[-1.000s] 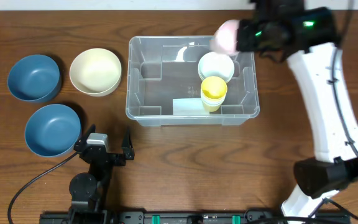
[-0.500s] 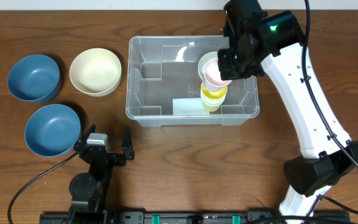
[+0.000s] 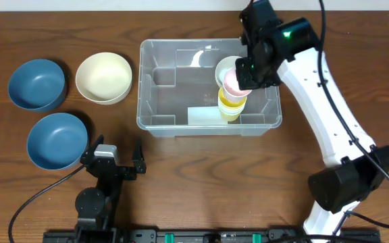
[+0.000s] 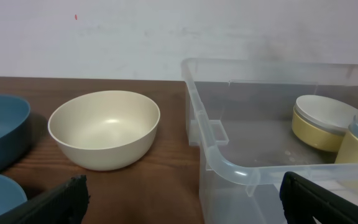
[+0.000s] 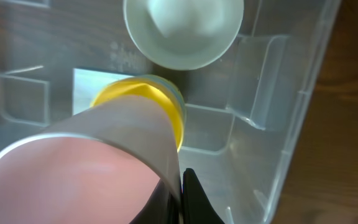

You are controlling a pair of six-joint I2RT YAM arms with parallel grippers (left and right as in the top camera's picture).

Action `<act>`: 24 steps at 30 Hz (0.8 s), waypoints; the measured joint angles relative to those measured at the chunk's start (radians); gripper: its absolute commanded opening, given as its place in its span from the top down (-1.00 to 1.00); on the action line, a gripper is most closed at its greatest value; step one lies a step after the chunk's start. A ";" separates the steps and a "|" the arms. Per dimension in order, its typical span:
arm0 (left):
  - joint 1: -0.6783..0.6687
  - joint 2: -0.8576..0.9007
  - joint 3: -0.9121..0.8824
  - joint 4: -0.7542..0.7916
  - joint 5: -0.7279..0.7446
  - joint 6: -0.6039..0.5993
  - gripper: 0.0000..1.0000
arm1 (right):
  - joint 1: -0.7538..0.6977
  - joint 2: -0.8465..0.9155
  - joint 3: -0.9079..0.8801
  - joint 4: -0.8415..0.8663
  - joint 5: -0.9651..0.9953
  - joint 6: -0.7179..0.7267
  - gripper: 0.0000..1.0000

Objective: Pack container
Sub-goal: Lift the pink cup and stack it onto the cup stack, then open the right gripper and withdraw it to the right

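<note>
No text, brand, number or sign can be read in any of the views. On the floor of the container, just beside the white bowl, there are some small moulded marks, but they are too faint and blurred to read. A pale rectangular patch lies on the container floor near its front wall, and no writing can be made out on it.
</note>
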 measured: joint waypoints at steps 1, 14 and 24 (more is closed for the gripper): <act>0.000 0.000 0.000 0.000 0.000 0.000 -0.96 | 0.000 0.000 -0.027 0.018 -0.001 0.002 0.98; 0.000 0.000 0.000 0.000 0.000 0.000 -0.96 | 0.000 0.000 -0.165 0.116 -0.035 0.004 -0.71; 0.000 0.000 0.000 0.000 0.000 0.000 -0.96 | -0.018 -0.039 0.066 0.012 -0.045 -0.002 -0.98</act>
